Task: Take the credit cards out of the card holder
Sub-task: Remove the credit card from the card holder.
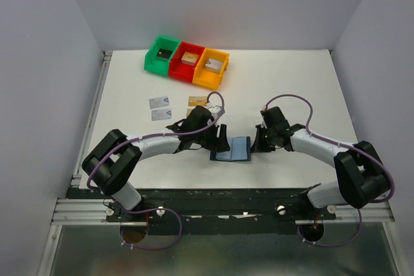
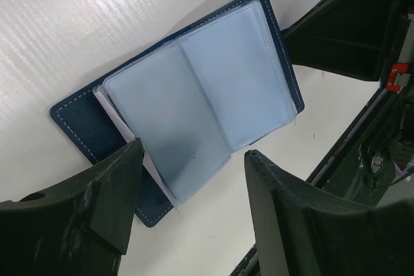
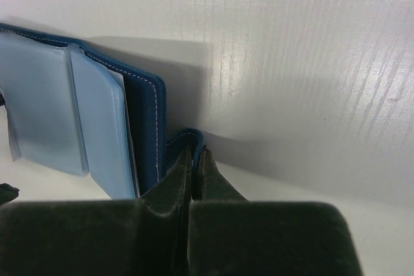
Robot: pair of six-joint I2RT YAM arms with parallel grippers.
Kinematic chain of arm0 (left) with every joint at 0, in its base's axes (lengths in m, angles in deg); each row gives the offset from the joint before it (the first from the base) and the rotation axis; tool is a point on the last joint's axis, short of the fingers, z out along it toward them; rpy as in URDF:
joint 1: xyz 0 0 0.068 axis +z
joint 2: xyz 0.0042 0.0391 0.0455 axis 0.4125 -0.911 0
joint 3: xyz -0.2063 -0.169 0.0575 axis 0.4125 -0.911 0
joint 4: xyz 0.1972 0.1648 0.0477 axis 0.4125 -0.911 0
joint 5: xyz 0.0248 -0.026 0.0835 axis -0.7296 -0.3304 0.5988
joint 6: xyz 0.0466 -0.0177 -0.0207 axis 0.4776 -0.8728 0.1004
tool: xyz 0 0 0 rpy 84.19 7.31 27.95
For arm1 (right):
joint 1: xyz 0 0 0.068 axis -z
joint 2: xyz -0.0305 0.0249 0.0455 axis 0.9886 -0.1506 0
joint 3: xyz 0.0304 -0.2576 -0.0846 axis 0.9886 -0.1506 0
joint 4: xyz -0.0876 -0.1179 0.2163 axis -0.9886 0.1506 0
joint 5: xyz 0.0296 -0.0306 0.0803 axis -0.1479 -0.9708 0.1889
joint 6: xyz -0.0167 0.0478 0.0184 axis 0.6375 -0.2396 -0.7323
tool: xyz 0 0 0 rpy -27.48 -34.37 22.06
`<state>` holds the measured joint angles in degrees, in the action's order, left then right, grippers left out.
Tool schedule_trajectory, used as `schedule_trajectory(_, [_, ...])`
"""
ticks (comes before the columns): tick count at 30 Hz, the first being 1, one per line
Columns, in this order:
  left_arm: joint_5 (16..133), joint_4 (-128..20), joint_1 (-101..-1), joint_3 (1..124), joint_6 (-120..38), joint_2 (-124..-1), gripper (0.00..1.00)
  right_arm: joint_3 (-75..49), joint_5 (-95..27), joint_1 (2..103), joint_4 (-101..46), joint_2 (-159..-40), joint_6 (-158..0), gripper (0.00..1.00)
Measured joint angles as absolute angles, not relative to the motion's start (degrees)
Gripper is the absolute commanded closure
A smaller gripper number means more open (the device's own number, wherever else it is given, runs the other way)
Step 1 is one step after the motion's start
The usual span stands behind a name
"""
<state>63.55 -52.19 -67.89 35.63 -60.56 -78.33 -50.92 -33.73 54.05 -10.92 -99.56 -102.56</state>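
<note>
2 end effectors flank the card holder (image 1: 234, 148), which lies open on the bench (image 1: 291, 82) betw. them. Right end effector (image 3: 194, 157) is closed, apparently pinching the strap tab (image 3: 184, 139). Left end effector (image 2: 194, 156) hovers wide open over the clear sleeves (image 2: 194, 95), holding nothing. Some credit cards (image 1: 158, 103) lie to the holder's left. Best approach: hold tab down, turn sleeves 1 at a time, check each pocket.

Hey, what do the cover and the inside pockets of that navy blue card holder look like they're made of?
The cover of the dark navy booklet-style card holder looks like leather or faux leather: matte, finely grained, with pale stitching along its edge. Its pale blue-grey inner pockets look like soft translucent plastic, smooth with a faint sheen.
</note>
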Motion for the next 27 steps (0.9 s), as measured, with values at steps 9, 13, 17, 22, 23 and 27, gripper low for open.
schedule_trajectory(9, [62.06, -51.36, -70.05, 37.27, -59.14, -78.33, 0.29, -50.92, -33.55, 54.05, -10.95, -99.56, -102.56, 1.00])
schedule_trajectory(13, [61.76, -51.23, -70.86, 38.47, -58.36, -78.33, 0.29, -50.92, -33.53, 54.05, -10.95, -99.56, -102.58, 1.00])
schedule_trajectory(17, [63.57, -52.26, -70.99, 38.60, -58.42, -78.28, 0.29, -50.92, -33.51, 54.05, -10.95, -99.56, -102.58, 1.00])
schedule_trajectory(22, [68.32, -53.66, -70.58, 36.98, -59.76, -76.82, 0.29, -50.94, -33.07, 54.05, -11.12, -99.56, -102.67, 1.00])
schedule_trajectory(23, [68.75, -53.66, -70.32, 36.29, -60.02, -76.36, 0.29, -50.98, -32.87, 54.05, -11.36, -99.56, -102.76, 1.00])
schedule_trajectory(27, [69.34, -53.57, -69.00, 34.06, -61.46, -75.31, 0.29, -51.60, -31.43, 54.05, -12.34, -99.56, -103.54, 1.00])
